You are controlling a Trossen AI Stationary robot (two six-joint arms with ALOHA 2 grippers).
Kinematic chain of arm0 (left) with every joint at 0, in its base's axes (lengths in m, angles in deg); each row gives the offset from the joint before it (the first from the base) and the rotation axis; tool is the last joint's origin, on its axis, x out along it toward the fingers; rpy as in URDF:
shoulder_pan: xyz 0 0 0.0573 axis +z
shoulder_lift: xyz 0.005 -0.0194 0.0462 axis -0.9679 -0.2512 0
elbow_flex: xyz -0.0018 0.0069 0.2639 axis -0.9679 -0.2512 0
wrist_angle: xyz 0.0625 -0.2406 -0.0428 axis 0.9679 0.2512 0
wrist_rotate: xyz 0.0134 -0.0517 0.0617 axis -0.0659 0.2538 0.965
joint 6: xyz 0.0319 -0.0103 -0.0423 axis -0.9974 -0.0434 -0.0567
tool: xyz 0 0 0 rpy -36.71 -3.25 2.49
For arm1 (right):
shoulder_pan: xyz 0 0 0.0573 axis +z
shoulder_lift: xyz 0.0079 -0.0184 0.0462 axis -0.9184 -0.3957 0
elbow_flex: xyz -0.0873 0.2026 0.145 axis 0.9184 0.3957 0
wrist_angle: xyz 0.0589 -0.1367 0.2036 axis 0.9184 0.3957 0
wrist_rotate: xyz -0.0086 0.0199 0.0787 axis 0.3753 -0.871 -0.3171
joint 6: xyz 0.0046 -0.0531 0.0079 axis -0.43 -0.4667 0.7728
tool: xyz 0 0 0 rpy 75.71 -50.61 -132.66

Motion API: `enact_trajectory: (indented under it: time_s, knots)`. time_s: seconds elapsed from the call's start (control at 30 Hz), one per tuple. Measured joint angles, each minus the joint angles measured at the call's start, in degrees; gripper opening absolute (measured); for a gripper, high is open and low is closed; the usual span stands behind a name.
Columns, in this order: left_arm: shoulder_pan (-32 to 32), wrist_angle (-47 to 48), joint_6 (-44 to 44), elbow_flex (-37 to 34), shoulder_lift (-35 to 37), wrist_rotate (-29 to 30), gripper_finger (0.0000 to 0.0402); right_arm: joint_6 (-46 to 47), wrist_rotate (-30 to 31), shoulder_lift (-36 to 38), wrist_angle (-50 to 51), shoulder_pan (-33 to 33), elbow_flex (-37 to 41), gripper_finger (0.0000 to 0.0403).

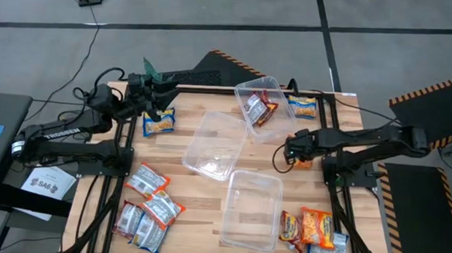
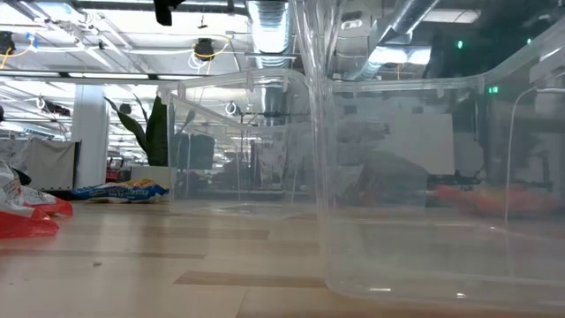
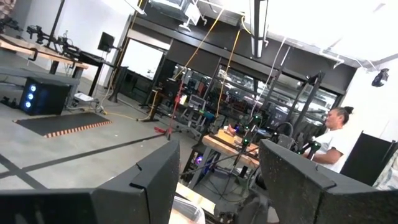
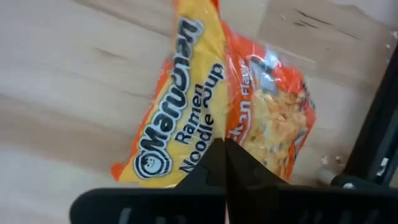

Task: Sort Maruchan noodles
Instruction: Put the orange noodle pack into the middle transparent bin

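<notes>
The Maruchan noodles lie in groups. Several red/silver packets (image 1: pixel 148 209) sit at the near left, and orange and blue ones (image 1: pixel 314 229) at the near right. One blue-and-yellow packet (image 1: pixel 159 121) lies far left and another (image 1: pixel 303 106) far right. Red packets (image 1: pixel 258 109) lie in a tilted clear tub (image 1: pixel 252 93). My right gripper (image 1: pixel 294 148) is shut on an orange packet (image 4: pixel 211 106) right of centre. My left gripper (image 1: pixel 153 90) is open at the far left edge, above the table and pointing out into the room (image 3: pixel 217 180). My right gripper pinches the orange packet between its two fingers, at one long edge (image 4: pixel 200 158) near that edge's middle. The fingers (image 4: pixel 239 165) come from above, pointing down. The packet spreads out flat beyond the fingertips over the wooden table; I cannot tell whether it is lifted clear.
Two more clear tubs stand on the table, one at the centre (image 1: pixel 213 145) and one near centre (image 1: pixel 251 210); in the low view they (image 2: pixel 415 185) fill most of the picture. Black frame rails (image 1: pixel 339 187) run along both table sides. Bare wood shows between the tubs and the left packets.
</notes>
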Motion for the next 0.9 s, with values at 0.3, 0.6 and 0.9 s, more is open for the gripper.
enact_trajectory:
  time_s: [0.3, 0.6, 0.9]
  knots:
    - [-0.01, 0.08, -0.01, 0.00, 0.00, 0.00, 0.0203, 0.61, -1.26, 9.12, 5.08, 3.84, -6.12, 0.0005]
    - [0.00, 0.59, -0.01, 0.00, 0.00, 0.00, 0.0203, 0.86, -5.06, 12.46, 3.87, 3.94, -5.27, 0.0080]
    - [0.00, 0.57, 0.34, 0.00, 0.00, 0.00, 0.0203, 2.73, -6.33, 12.33, -4.01, -1.47, 2.35, 0.0260]
